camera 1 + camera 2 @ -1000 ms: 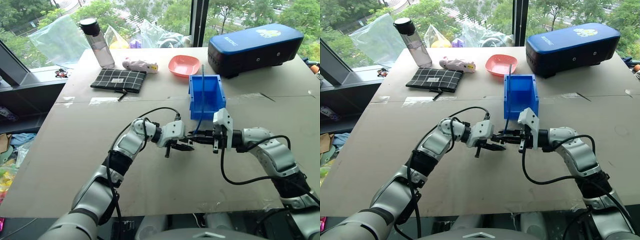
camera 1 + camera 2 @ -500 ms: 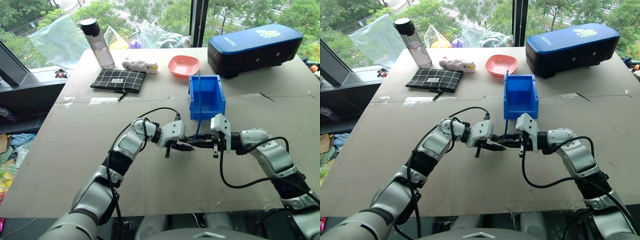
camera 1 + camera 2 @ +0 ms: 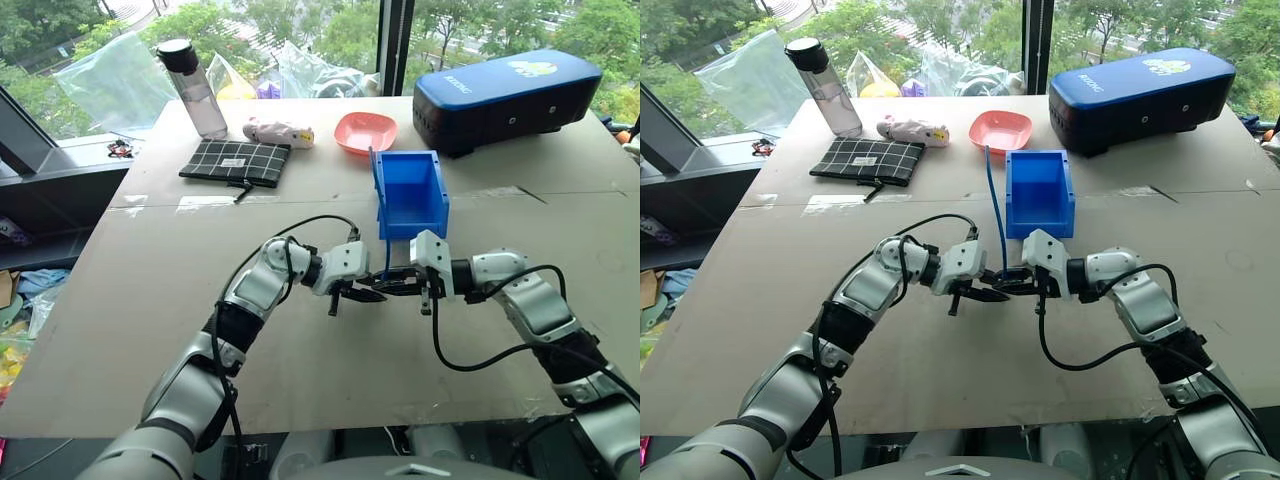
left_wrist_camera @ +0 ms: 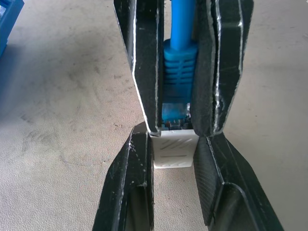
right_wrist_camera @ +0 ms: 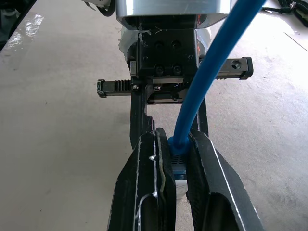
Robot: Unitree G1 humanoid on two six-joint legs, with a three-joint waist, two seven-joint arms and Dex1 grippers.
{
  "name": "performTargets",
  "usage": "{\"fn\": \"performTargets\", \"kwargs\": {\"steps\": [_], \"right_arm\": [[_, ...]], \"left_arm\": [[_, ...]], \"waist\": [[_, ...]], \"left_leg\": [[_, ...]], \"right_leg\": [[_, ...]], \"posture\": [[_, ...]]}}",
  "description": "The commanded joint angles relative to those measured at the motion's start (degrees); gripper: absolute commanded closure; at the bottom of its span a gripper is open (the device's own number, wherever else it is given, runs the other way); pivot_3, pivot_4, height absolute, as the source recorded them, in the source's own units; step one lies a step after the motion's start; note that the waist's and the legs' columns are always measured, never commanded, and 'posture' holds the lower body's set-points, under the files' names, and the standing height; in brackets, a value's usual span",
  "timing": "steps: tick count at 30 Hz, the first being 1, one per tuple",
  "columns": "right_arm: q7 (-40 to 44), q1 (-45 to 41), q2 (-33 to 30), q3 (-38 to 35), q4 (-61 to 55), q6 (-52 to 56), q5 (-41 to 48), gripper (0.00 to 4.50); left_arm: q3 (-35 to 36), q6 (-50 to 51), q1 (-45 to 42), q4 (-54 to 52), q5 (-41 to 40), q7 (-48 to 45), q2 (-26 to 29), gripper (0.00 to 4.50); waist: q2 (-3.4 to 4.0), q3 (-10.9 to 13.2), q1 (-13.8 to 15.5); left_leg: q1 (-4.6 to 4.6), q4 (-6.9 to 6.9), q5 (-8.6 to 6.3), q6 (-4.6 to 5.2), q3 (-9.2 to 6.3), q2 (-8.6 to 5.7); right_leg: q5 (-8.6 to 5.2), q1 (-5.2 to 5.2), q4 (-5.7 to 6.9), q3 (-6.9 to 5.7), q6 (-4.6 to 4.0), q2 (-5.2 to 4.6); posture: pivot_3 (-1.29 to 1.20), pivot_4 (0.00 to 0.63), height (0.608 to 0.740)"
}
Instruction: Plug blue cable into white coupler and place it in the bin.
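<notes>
The blue cable now leans left; claws' fingers hide its plug tip meeting the white coupler, each claw clamping one.

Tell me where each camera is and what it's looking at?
Left eye view: on the head, looking down the table; both arms, bin.
Right eye view: the head's other eye, same scene.
Left wrist view: on the left wrist, looking along the left gripper at the white coupler; the facing right gripper pinches the blue cable.
Right wrist view: on the right wrist, looking along its gripper at the cable plug.
Shared: both wrist views show cable meeting coupler.
</notes>
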Motion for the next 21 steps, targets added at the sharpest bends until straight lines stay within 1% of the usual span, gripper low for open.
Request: {"fn": "performTargets", "kwargs": {"steps": [1,2,3,4,6,7,8,9,11,13,15,17,19,21], "right_arm": [[-1.25,1.07,0.40,-0.25,2.42,1.60,-1.40,4.50],[-1.70,1.27,0.67,-1.05,2.01,1.68,-0.82,4.50],[-2.47,1.60,0.97,-2.16,1.35,2.06,-0.04,4.50],[-3.02,1.83,1.19,-2.90,0.88,2.38,0.47,4.50],[-4.43,2.80,1.41,-5.12,-1.23,3.23,2.00,4.50],[-5.87,3.48,1.88,-7.29,-3.34,5.20,4.24,4.50],[-7.28,4.05,2.26,-9.38,-5.44,7.31,6.42,4.50],[-8.68,4.21,2.73,-12.21,-7.94,11.08,10.35,4.50],[-12.54,2.75,3.90,-18.02,-11.36,19.66,18.38,4.50],[-15.74,0.40,4.64,-22.06,-12.33,24.79,23.16,4.50],[-19.38,-4.00,4.71,-24.01,-9.59,27.48,23.02,4.50],[-23.56,-10.66,4.94,-25.35,-3.37,29.42,21.35,4.50],[-27.32,-17.60,5.59,-26.95,5.11,31.96,20.86,4.50],[-27.10,-23.77,5.25,-25.27,15.53,32.19,18.08,4.50]], "left_arm": [[0.56,3.62,1.62,-4.30,-1.22,-0.30,0.52,3.98],[0.87,5.23,2.13,-5.76,-1.87,-0.67,1.06,2.91],[1.62,5.93,2.84,-7.37,-2.31,-0.01,1.42,2.60],[2.14,6.52,3.38,-8.63,-2.64,0.56,1.67,2.17],[5.11,8.55,4.89,-11.74,-4.15,4.37,1.32,1.17],[7.09,11.05,6.36,-14.48,-5.45,6.04,1.83,0.75],[8.94,13.55,7.91,-17.36,-6.87,7.47,2.43,0.21],[11.36,17.10,10.16,-21.64,-8.97,8.87,3.44,0.04],[15.93,23.20,14.84,-30.31,-13.04,11.87,5.06,0.04],[19.14,25.85,18.08,-36.51,-14.36,16.48,5.14,0.04],[22.42,29.44,20.14,-41.61,-16.88,21.64,3.67,0.04],[25.26,30.91,21.30,-45.82,-19.51,26.35,1.22,0.04],[25.77,32.44,21.74,-49.25,-20.55,28.97,0.64,0.04],[25.67,34.10,21.88,-51.81,-21.57,30.54,1.01,0.04]], "waist": [[-0.01,-0.01,-0.02],[-0.01,-0.01,-0.04],[-0.01,-0.01,-0.04],[-0.01,-0.01,-0.02],[-0.01,-0.01,0.05],[-0.01,-0.01,0.17],[-0.01,-0.01,0.22],[-0.01,0.00,0.18],[0.04,0.03,-0.06],[0.08,0.06,-0.03],[0.08,0.06,0.13],[0.08,0.06,0.21],[0.07,0.07,0.36],[0.07,0.07,0.42]], "left_leg": [[0.00,0.00,0.00,0.00,0.00,0.00],[0.00,0.00,0.00,0.00,0.00,0.00],[0.00,0.00,0.00,0.00,0.01,0.00],[0.00,0.00,0.00,0.00,0.01,0.00],[-0.01,0.00,0.00,0.00,0.00,0.00],[-0.02,0.01,0.00,0.00,-0.01,0.00],[-0.04,0.02,0.00,0.00,-0.03,-0.01],[-0.07,0.04,0.00,0.00,-0.05,-0.01],[-0.16,0.03,0.00,0.00,-0.04,-0.02],[-0.16,0.00,0.00,-0.01,-0.05,-0.01],[-0.13,-0.04,0.00,-0.01,-0.04,-0.01],[-0.13,-0.03,0.00,-0.01,-0.03,-0.02],[-0.12,-0.02,0.00,-0.01,0.00,-0.05],[-0.13,-0.02,0.00,-0.01,0.03,-0.06]], "right_leg": [[0.00,0.00,0.01,0.00,0.00,0.00],[0.00,0.00,0.01,0.02,0.00,0.00],[0.00,-0.01,0.02,0.03,0.00,0.00],[0.00,-0.01,0.02,0.04,0.00,0.00],[0.00,-0.01,0.03,0.04,0.00,-0.02],[0.00,-0.02,0.04,0.04,0.00,-0.03],[0.00,-0.02,0.04,0.03,0.00,-0.05],[0.00,-0.02,0.04,0.05,0.00,-0.08],[0.00,-0.14,0.06,0.19,0.00,-0.10],[0.00,-0.20,0.10,0.34,0.00,-0.09],[0.00,-0.20,0.09,0.36,-0.01,-0.09],[0.00,-0.17,0.09,0.32,-0.01,-0.10],[0.01,-0.16,0.10,0.30,-0.01,-0.13],[0.01,-0.16,0.11,0.32,-0.02,-0.13]], "posture": [[0.00,0.150,0.740],[0.00,0.150,0.740],[0.00,0.150,0.740],[0.00,0.150,0.740],[0.00,0.150,0.740],[0.00,0.150,0.740],[0.00,0.150,0.740],[0.00,0.150,0.740],[0.00,0.150,0.740],[0.00,0.150,0.740],[0.00,0.150,0.740],[0.00,0.150,0.740],[0.00,0.150,0.740],[0.00,0.150,0.740]]}}
